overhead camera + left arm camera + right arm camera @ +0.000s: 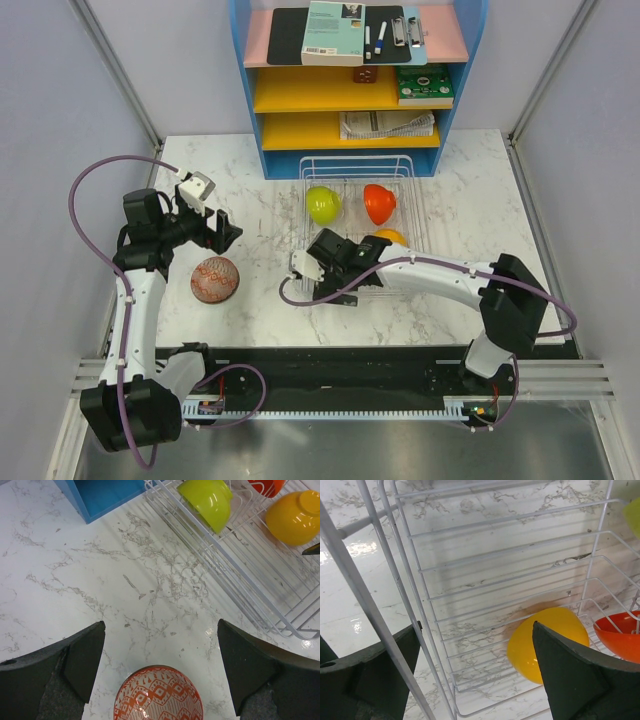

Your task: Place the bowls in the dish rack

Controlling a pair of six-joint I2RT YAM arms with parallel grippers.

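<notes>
A red-and-white patterned bowl sits upside down on the marble table left of the wire dish rack. In the rack are a lime-green bowl, a red-orange bowl and a yellow-orange bowl. My left gripper is open and empty, hovering just behind the patterned bowl. My right gripper is open and empty over the rack's near left corner; the yellow-orange bowl lies beside its right finger.
A blue-and-yellow shelf unit with books and papers stands behind the rack. The rack's left wall lies right of the left gripper. White enclosure walls flank the table.
</notes>
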